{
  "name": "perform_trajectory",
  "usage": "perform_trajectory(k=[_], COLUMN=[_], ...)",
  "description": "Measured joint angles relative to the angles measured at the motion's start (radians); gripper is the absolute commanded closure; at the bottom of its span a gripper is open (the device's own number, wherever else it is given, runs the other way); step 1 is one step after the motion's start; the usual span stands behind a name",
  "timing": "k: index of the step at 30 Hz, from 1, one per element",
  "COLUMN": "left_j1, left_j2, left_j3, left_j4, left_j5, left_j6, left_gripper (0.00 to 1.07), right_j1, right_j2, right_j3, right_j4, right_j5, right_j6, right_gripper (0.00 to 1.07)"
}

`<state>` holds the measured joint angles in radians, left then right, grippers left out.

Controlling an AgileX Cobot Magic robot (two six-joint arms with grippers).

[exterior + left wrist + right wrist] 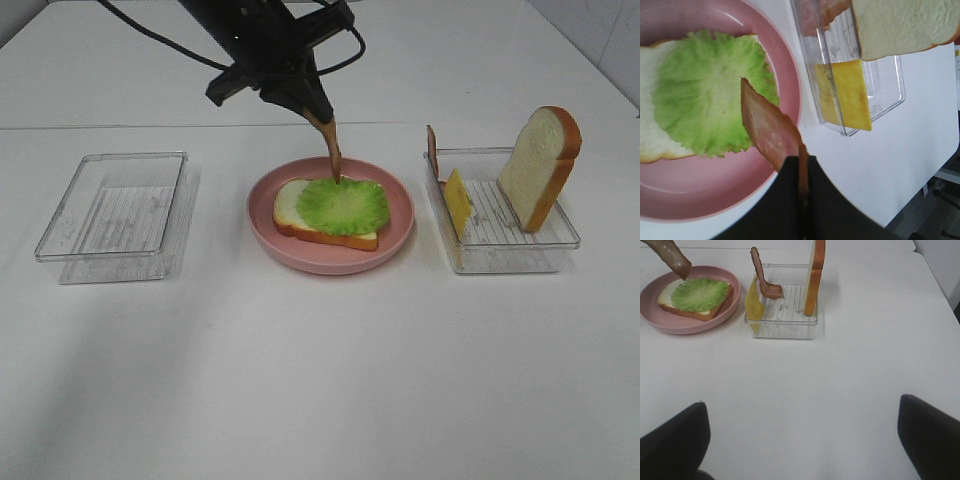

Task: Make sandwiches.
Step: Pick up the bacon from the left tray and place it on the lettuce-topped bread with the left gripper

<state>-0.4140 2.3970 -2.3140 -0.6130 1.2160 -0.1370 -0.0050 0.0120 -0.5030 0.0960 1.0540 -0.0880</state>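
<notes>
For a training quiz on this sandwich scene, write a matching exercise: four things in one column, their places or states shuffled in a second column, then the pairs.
Column 1
1. lettuce
2. cheese
3. tray bread
4. left gripper

Column 2
A. shut on a bacon strip above the plate
B. stands tall at the right end of the right tray
C. lies flat on the plate's bread
D. leans at the left end of the right tray

Pairs: 1-C; 2-D; 3-B; 4-A
</notes>
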Motion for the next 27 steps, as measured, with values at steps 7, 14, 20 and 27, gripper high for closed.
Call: perform_trajectory(k=[7,14,20,27], left_j1=[-0.037,-0.046,-0.046,-0.046], left_j2=[0.106,0.145,0.17,0.175], left_j3=[-0.087,-0.09,-0.09,-0.09], left_j4=[-0.081,-0.101,-0.106,-0.133], left_j5=[0.0,-0.009,-0.013,-0.013], left_j6=[-0.007,-0.008,-0.008,0.009], left_gripper=[1.07,1.07,1.07,1.07], right_j1=[0.0,0.0,0.0,0.0], right_j2=[0.0,0.0,0.0,0.0], right_j3=[0.0,0.0,0.0,0.0], right_j4=[0.0,0.0,0.0,0.0], right_j5=[0.0,0.0,0.0,0.0], right_j6=[0.0,0.0,0.0,0.0], right_gripper=[0.1,0.1,0.1,0.1])
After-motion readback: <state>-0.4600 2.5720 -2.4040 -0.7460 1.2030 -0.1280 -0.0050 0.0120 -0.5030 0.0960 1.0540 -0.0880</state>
